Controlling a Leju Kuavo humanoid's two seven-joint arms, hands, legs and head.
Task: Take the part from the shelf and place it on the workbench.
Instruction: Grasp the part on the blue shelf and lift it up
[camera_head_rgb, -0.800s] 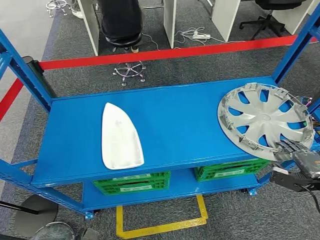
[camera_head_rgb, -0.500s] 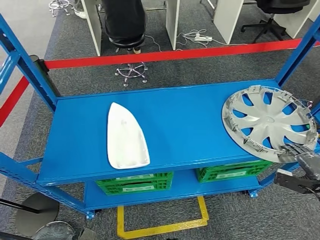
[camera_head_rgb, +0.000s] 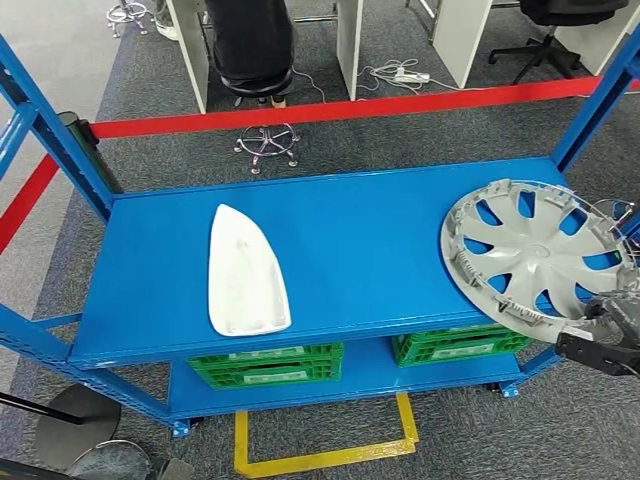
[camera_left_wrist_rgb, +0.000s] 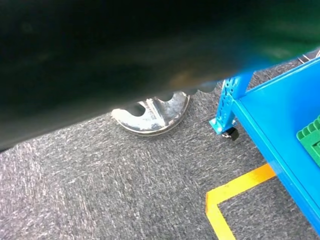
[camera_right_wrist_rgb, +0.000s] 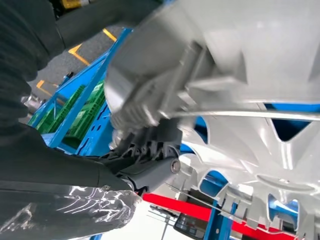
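A silver hubcap (camera_head_rgb: 537, 256) lies at the right end of the blue shelf (camera_head_rgb: 355, 240), its near rim hanging past the shelf's front edge. My right hand (camera_head_rgb: 610, 332) grips that near rim from below and outside the shelf. In the right wrist view, dark fingers (camera_right_wrist_rgb: 151, 150) and a grey thumb clamp the hubcap (camera_right_wrist_rgb: 264, 145) rim close to the camera. A white curved panel (camera_head_rgb: 245, 275) lies flat on the shelf left of centre, apart from the hubcap.
Green crates (camera_head_rgb: 264, 365) (camera_head_rgb: 453, 345) sit on the lower shelf. Blue uprights (camera_head_rgb: 53, 150) stand at the corners. A yellow floor marking (camera_head_rgb: 324, 455) lies in front, red tape (camera_head_rgb: 340, 105) behind. A seated person (camera_head_rgb: 249, 40) is beyond the tape. A chrome chair base (camera_left_wrist_rgb: 151, 112) rests on the carpet.
The camera shifted slightly. The hubcap has come a little forward and right, overhanging the shelf's front edge more, with my right hand drawn back along with it.
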